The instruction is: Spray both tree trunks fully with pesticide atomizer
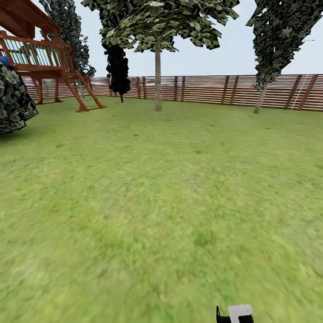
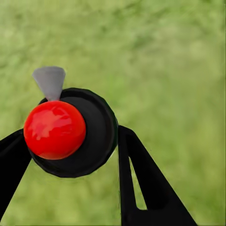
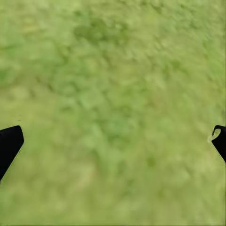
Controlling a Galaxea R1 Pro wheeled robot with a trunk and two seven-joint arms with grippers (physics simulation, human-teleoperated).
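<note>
The pesticide atomizer sits between the black fingers of my left gripper, which is shut on it. It shows a round black body, a red ball and a small grey cone nozzle, with blurry grass floor beneath. My right gripper is open over bare grass, its fingertips at the frame's edges. Far ahead in the head view, one tree with a green crown stands near the fence on a pale straight trunk.
A brown slat fence closes the lawn's far side. A red wooden play structure and a dark bush stand at the left. Dark-foliaged narrow trees flank the green one. A white-and-black robot part shows at the bottom edge.
</note>
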